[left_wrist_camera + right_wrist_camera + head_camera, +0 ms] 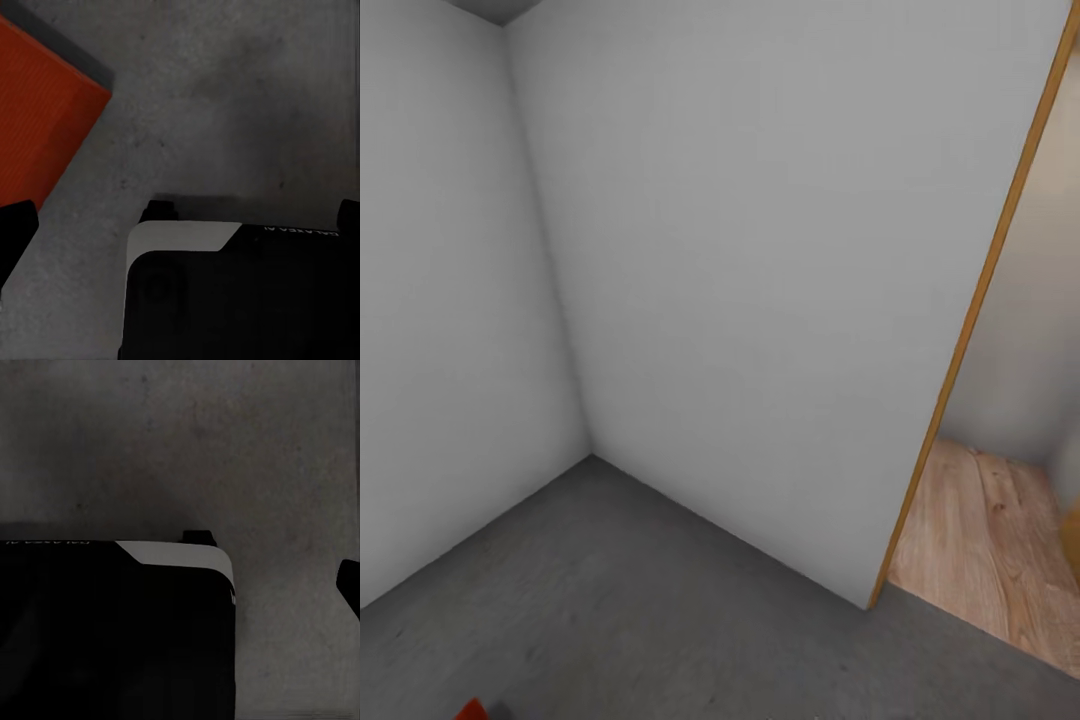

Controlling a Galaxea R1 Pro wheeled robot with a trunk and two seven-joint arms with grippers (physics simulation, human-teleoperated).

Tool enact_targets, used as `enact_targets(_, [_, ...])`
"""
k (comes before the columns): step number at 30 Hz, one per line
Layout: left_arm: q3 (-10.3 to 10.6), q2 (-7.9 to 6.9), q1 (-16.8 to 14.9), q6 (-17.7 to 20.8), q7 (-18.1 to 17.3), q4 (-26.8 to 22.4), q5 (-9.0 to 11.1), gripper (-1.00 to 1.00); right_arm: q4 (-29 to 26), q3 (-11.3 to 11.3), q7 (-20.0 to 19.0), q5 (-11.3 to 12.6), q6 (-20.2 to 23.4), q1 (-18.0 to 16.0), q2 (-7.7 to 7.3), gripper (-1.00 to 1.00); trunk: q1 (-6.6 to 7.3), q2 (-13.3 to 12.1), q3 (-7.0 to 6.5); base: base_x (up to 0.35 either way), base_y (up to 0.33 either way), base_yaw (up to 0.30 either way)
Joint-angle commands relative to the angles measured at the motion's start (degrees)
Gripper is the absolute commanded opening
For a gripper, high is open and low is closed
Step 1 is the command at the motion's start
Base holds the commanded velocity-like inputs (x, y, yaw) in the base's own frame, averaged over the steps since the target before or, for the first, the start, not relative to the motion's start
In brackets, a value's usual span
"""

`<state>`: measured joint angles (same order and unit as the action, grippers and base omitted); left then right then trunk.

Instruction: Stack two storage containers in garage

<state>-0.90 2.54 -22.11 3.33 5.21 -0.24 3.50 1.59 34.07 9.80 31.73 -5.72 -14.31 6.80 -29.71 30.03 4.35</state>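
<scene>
container: orange-red container [41, 120] lies on the grey concrete floor [225, 97], seen in the left wrist view; one corner also peeks in at about 7 o'clock of the head view [472, 710]. Only one in sight.
second container: can't place it from these views.
room: white walls [760, 260] meeting in a corner, concrete floor [660, 600] — reads as the garage.
doorway: wooden door frame [980, 300] at 3 o'clock in the head view, light wood-plank flooring [990, 540] beyond it at 4 o'clock, so the living-room side is likely through there.
left tool: [165, 206] a dark fingertip [15, 225] and a dark stub show over bare floor, near the container but apart from it; nothing seen between them. Spread or pressed together: can't tell.
right tool: [274, 559] one dark tip [349, 581] at the frame edge and a stub by the robot's dark base [112, 630]; only concrete under it. State: can't tell; nothing visibly pinched.
why placed so: container flat on the floor fits the bottom-of-stack role; both arms look parked low beside the base, a travel pose rather than a reach.
step (my read): one container delivered, robot facing the wall with the doorway off to its right, probably heading for the other.
risk: base sits close to the container; a tight turn could nudge it.
</scene>
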Motion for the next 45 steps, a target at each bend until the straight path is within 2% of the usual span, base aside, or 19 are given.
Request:
enact_targets(1, [-0.03, 0.01, -0.04, 0.19, 0.15, -0.03, 0.36, 1.0, 0.17, 0.47, 0.04, 0.53, -0.31, -0.06, 0.05, 1.0, -0.03, 0.1, 0.11, 0.0, 0.0, -0.288])
enact_targets(45, [-0.05, 0.01, -0.04, 0.18, 0.15, -0.03, 0.36, 1.0, 0.17, 0.52, 0.05, 0.49, 0.0, -0.1, 0.05, 1.0, -0.03, 0.1, 0.11, 0.0, 0.0, -0.288])
